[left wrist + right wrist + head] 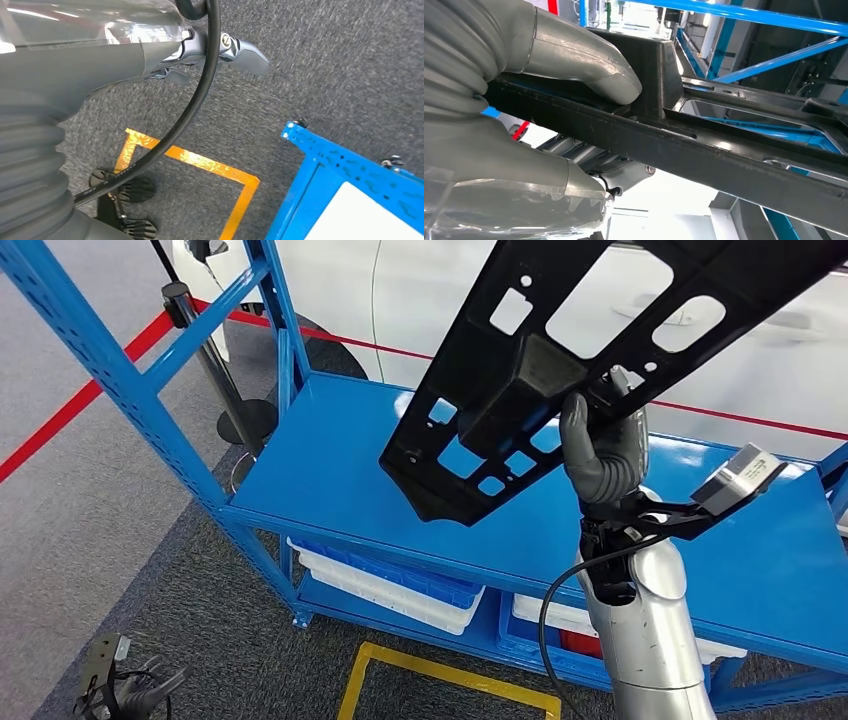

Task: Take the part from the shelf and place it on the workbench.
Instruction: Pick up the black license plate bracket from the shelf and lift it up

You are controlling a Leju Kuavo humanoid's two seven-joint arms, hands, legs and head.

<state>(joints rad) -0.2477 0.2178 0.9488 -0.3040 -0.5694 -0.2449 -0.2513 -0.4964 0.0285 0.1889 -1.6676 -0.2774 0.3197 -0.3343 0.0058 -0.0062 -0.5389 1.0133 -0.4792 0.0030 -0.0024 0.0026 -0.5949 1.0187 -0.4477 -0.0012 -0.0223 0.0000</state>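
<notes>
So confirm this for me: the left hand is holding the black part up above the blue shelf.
Wrong hand. In the head view the right hand holds the black part above the blue shelf; the left hand hangs low over the floor.

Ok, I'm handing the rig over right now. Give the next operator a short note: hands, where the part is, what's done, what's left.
Right hand: grips the black part, lifted in the air above the blue shelf.
Left hand: hangs low by the floor, holding nothing; whether its fingers are spread or curled is unclear.
Done: part is off the shelf.
Left: carry it to the workbench and set it down.
</notes>
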